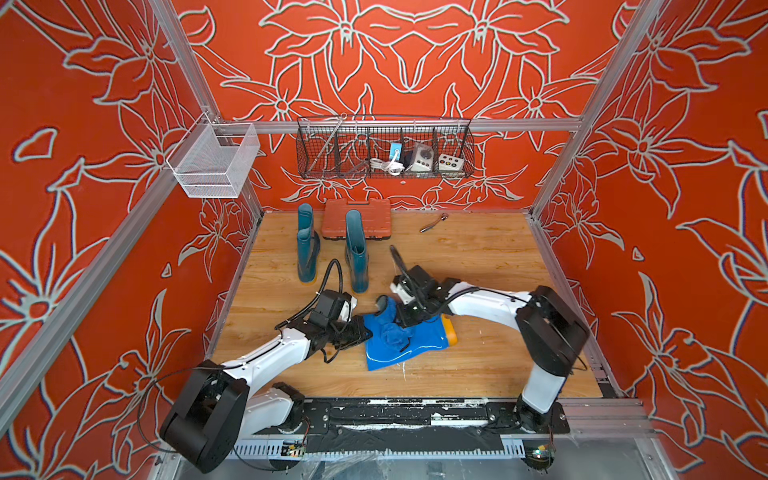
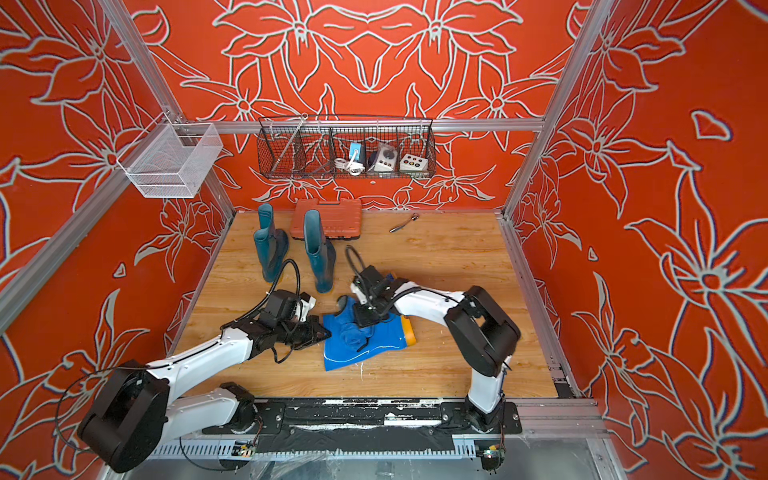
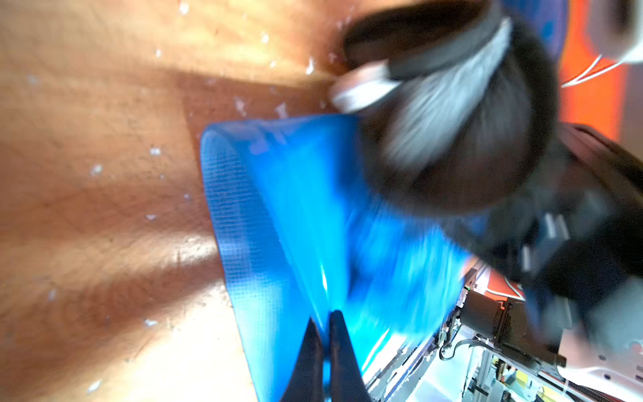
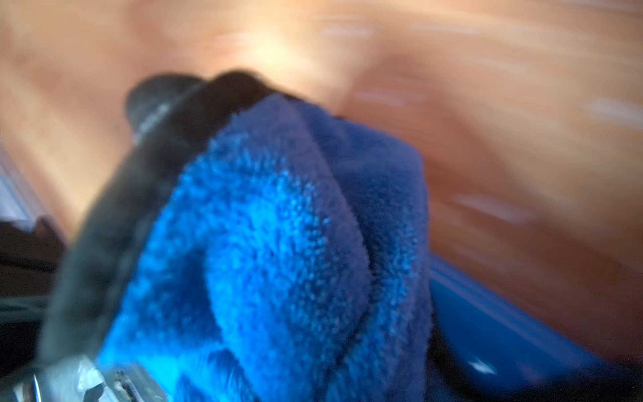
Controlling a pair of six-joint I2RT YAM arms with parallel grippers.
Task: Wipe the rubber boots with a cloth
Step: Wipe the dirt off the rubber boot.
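A bright blue rubber boot (image 1: 409, 349) (image 2: 374, 347) lies on its side on the wooden floor, yellow sole to the right. My left gripper (image 1: 365, 330) (image 3: 323, 344) is shut on the rim of its shaft (image 3: 264, 215). The fuzzy blue cloth (image 1: 392, 328) (image 4: 278, 243) rests bunched on the boot's shaft. My right gripper (image 1: 399, 318) is shut on the cloth from above, its fingertips buried in the folds. Two dark teal boots (image 1: 307, 249) (image 1: 357, 257) stand upright behind, apart from both arms. Both wrist views are motion-blurred.
An orange ribbed case (image 1: 357, 218) lies at the back behind the teal boots. A small metal tool (image 1: 434, 223) lies at the back right. A black wire basket (image 1: 384, 149) and a white mesh basket (image 1: 214, 160) hang on the frame above.
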